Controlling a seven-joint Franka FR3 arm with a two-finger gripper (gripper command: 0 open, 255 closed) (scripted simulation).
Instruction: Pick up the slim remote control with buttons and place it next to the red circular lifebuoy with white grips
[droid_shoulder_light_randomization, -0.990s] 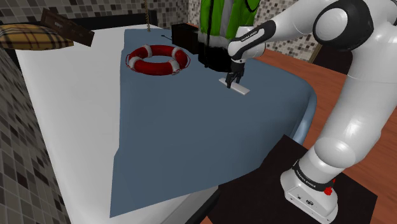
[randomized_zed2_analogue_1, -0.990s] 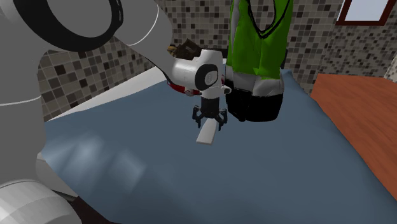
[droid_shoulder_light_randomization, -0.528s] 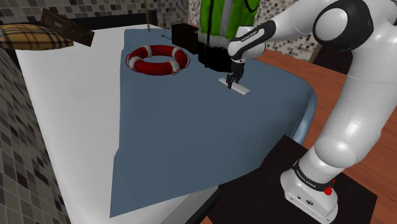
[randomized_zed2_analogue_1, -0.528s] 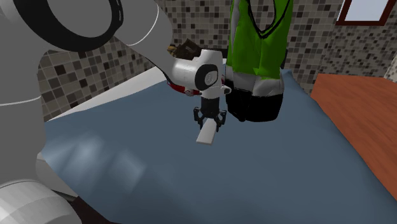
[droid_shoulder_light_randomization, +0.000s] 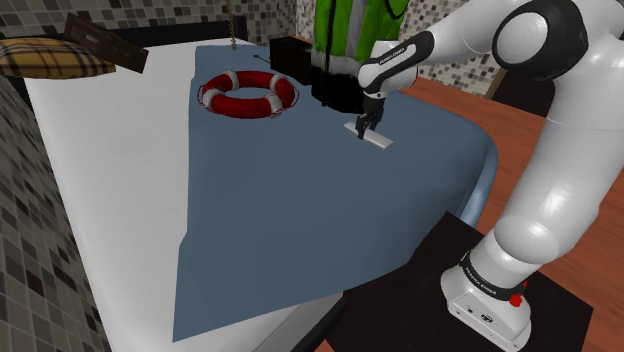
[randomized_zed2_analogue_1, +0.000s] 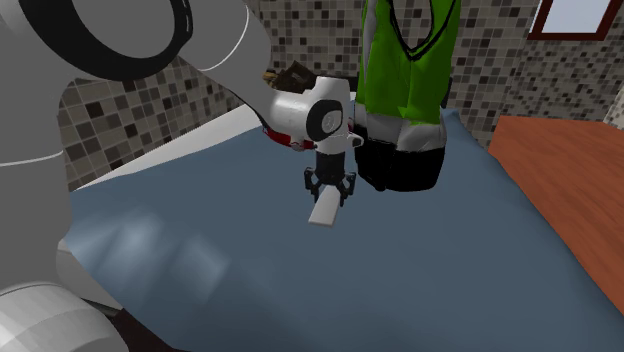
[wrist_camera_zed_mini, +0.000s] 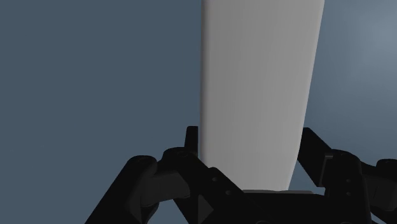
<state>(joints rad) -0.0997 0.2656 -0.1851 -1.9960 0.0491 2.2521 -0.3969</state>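
My gripper (wrist_camera_zed_mini: 251, 137) has both black fingers pressed against the long edges of the plain white remote (wrist_camera_zed_mini: 261, 70), so I read it as clamped. The remote sits at or just above the blue blanket (droid_shoulder_light_randomization: 300, 210), well apart from the red lifebuoy (droid_shoulder_light_randomization: 248, 93). With the grasp made, I judge the next move is to lift straight up, then carry it to the blanket beside the ring.

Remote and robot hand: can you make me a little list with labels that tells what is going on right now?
thing to grab: remote, a plain white slim bar lying on the blue bed cover
hand: gripper down over the remote, fingers against both its long sides
lifted: not yet
goal: lifebuoy, red with white grips, on the same cover, apart from the remote
nearby: green vest
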